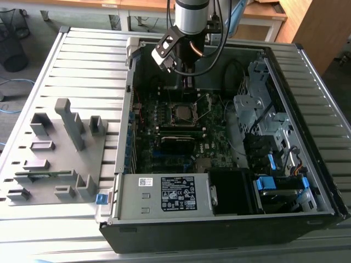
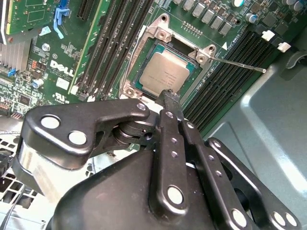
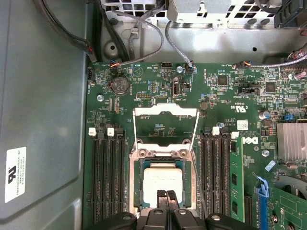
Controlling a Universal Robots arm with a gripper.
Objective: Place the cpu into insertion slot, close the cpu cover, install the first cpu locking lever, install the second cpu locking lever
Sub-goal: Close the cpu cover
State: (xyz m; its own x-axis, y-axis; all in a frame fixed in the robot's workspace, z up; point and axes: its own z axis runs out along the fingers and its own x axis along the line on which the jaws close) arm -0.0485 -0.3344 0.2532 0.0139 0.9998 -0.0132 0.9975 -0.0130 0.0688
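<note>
The cpu (image 3: pixel 163 183) lies flat in the insertion slot (image 3: pixel 138 189), dull metal top upward. It is square, and its edges run parallel to the slot's rim and to the black memory slots (image 3: pixel 108 177) on either side. The cpu cover (image 3: pixel 165 111) is swung open. Its windowed frame stands up from the hinge at the slot's edge on the exterior view's right, and green motherboard (image 3: pixel 158 81) shows through the window. In the second wrist view a thin silver locking lever (image 2: pixel 237 63) sticks out from a corner of the slot's metal surround, raised off the board. The motherboard sits in an open computer case (image 1: pixel 219 233) that lies on its side on a grey slatted table (image 1: pixel 82 60). A power supply (image 1: pixel 164 194) is at the case's near end and drive cages (image 1: pixel 258 104) are along the exterior view's right. A grey fixture tray (image 1: pixel 55 164) with upright blocks rests on the table just beside the case, on the exterior view's left. Wooden desks (image 1: pixel 263 13) and a wire waste basket (image 1: pixel 11 49) stand on the floor beyond the table. The gripper (image 3: pixel 167 195) hangs over the far part of the case, and in both wrist views its black fingertips (image 2: pixel 169 96) are pressed together and hold nothing. The tips point down at the edge of the cpu, and whether they touch it cannot be told.
</note>
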